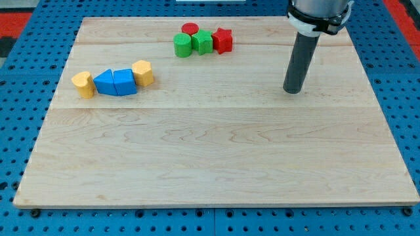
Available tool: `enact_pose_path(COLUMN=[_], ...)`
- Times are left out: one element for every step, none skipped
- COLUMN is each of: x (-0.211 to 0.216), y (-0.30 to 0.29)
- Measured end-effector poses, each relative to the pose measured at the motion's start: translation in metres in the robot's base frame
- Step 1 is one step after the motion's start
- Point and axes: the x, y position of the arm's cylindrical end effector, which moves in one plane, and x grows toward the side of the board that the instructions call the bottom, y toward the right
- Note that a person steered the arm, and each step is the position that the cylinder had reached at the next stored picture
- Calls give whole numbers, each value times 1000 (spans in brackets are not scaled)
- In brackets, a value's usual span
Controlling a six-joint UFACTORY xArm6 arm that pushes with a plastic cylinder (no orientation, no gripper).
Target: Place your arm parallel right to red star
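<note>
My tip (293, 90) is resting on the bench (216, 157), well to the view's right of the red star (222, 40), which is touching a green block (202, 42). No gripper or writing is showing.

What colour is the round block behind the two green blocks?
Red: the round block, clearest in the camera view.

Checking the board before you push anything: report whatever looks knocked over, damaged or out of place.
Nothing stands out. The red star sits upright in a tidy cluster with two green blocks and a red cylinder. My tip rests apart, toward the view's right and lower than the star.
</note>
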Motion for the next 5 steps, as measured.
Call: enact_pose_path(x=[0, 0, 0, 0, 0], y=[0, -1, -1, -1, -19])
